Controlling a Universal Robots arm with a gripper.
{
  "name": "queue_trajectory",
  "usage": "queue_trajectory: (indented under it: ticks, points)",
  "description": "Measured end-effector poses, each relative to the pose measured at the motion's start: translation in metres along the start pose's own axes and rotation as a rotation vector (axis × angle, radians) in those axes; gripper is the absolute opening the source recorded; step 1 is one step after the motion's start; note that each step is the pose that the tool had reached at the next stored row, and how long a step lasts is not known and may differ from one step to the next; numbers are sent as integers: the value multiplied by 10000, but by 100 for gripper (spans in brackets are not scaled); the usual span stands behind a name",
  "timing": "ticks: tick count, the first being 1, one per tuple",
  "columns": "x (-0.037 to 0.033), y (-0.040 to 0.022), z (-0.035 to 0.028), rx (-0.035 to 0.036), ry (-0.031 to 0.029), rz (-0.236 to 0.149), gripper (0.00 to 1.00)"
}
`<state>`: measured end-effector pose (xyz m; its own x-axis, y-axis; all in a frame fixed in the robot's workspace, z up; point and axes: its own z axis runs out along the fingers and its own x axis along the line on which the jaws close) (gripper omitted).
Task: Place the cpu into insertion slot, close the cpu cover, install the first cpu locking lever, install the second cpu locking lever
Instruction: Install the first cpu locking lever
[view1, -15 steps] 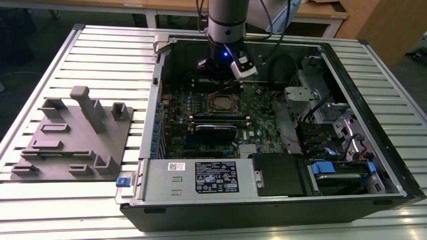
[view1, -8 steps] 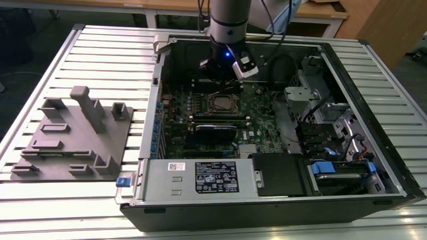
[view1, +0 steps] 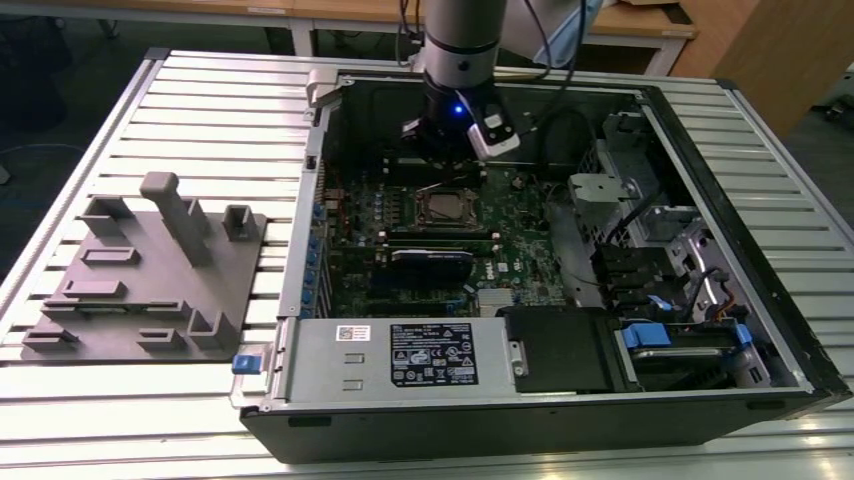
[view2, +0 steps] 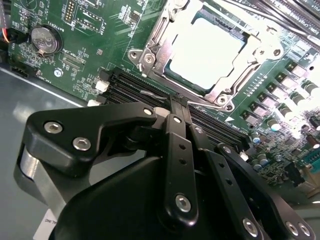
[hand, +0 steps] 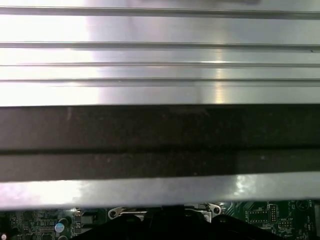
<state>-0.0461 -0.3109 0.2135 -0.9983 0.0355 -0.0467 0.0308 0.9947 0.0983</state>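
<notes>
ribbed silvery metal table (view1: 174, 100), bearing an open black computer case (view1: 534, 420); just beside the case, on the exterior view's left of it, a flat grey fixture plate (view1: 134, 320) with upright blocks

Slatted metal table (view1: 200, 100); wooden desks (view1: 641, 28) behind; dark floor (view1: 67, 70).

We see the cpu (view2: 206, 50) as a flat square chip with a pale silver top, lying level inside the insertion slot (view2: 145, 57) in the second wrist view. The cpu cover (view2: 235, 82), a thin silvery frame, lies flat over it, and its window leaves the chip's top bare. In the exterior view the insertion slot (view1: 445, 208) sits mid-board on the green motherboard. We cannot tell whether the locking levers are latched.
</notes>
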Motion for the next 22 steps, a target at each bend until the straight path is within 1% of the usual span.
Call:
queue_trajectory:
  ticks: [10, 22]
  points:
    - [-29, 10, 16, 3, 0, 31, 11]
    - [-77, 19, 50, 2, 7, 38, 11]
